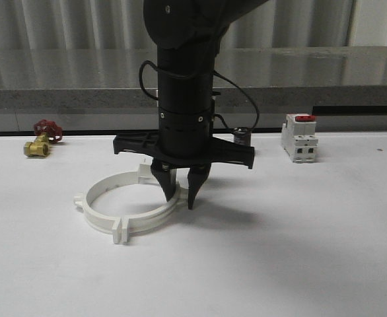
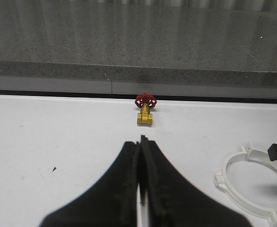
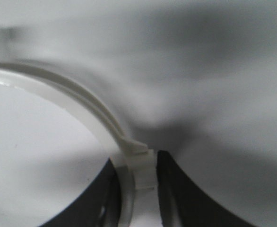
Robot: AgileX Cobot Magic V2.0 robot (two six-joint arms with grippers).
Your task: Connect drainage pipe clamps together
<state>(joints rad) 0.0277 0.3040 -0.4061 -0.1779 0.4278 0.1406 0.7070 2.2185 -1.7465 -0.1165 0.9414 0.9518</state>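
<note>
The two white drainage pipe clamps (image 1: 107, 221) lie on the white table as one closed ring, with flat tabs sticking out at the seams. My right gripper (image 1: 180, 198) points straight down over the ring's right side. One finger is inside the ring wall and the other outside. In the right wrist view the right gripper (image 3: 137, 158) presses from both sides on the wall and a tab of the clamps (image 3: 82, 101). My left gripper (image 2: 141, 139) is shut on nothing and hovers over bare table, with the clamps (image 2: 233, 189) off to its side.
A brass valve with a red handwheel (image 1: 41, 139) lies at the back left, also ahead of the left gripper (image 2: 145, 111). A white breaker with a red switch (image 1: 299, 137) stands at the back right. A grey stone ledge (image 1: 352, 92) runs behind the table.
</note>
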